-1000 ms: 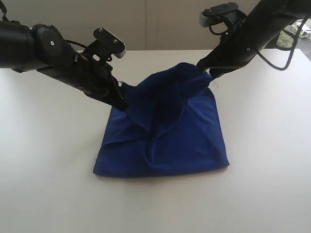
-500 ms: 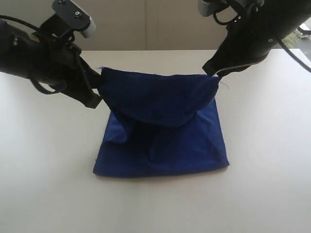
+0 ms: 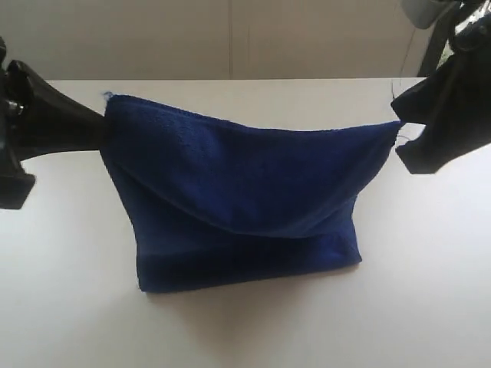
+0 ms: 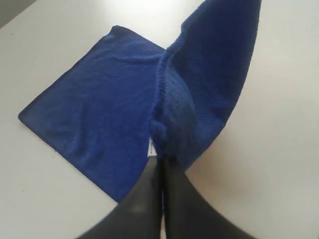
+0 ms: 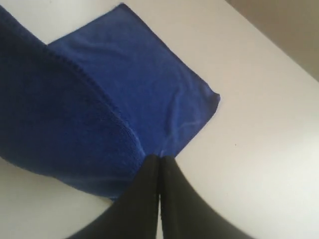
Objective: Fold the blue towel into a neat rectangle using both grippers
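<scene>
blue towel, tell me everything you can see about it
The blue towel is a royal-blue cloth with a soft, fuzzy microfibre look and a thin stitched hem. It is doubled over: its lower part lies flat on the white table, while its upper edge is held in the air, stretched between two corners. The shut fingers of the left gripper pinch one corner and those of the right gripper the other. The hanging part sags in a shallow curve.

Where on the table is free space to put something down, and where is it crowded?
Free: the table strip in front of the blue towel, toward the camera, and bare patches beside its lower corners. Crowded: the middle, where the towel is stretched between left hand and right hand.
</scene>
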Robot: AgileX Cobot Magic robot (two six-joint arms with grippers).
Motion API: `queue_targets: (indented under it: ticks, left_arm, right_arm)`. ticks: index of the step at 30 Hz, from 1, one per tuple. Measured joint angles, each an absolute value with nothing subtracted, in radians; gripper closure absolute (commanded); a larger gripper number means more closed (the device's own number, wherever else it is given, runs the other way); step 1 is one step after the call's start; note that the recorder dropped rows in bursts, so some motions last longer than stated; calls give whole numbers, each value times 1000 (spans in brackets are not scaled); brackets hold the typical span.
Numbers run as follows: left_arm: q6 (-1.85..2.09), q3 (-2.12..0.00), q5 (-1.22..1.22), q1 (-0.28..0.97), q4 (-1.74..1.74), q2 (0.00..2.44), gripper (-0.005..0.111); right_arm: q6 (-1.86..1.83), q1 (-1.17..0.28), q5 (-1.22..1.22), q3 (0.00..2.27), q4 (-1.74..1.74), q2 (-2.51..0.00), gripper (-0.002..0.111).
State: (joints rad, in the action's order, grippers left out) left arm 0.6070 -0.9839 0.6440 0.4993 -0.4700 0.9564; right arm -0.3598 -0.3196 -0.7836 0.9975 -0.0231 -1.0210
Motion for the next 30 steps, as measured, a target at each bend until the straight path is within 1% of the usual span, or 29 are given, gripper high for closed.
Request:
queue_targets:
  ticks: [3,9,19,26,30]
  left_arm:
    - [607,-984,715,499,-486,869,107]
    - [607,-984,811,499,-551,835,107]
    - [620,-984,826,499,-616,824,107]
    - [622,-962,838,499,-635,797,107]
    - [622,-866,790,499,-635,806,107]
  right_arm:
    - [-360,-346,-751,932,-23,-894,108]
    - [-417,-349,-699,877,-23,-756,108]
    - [-521,-349,-697,843,-58,-553,108]
    - [-593,-349,-756,841,-156,-495,108]
    - [-595,-349,-755,796,-160,-501,108]
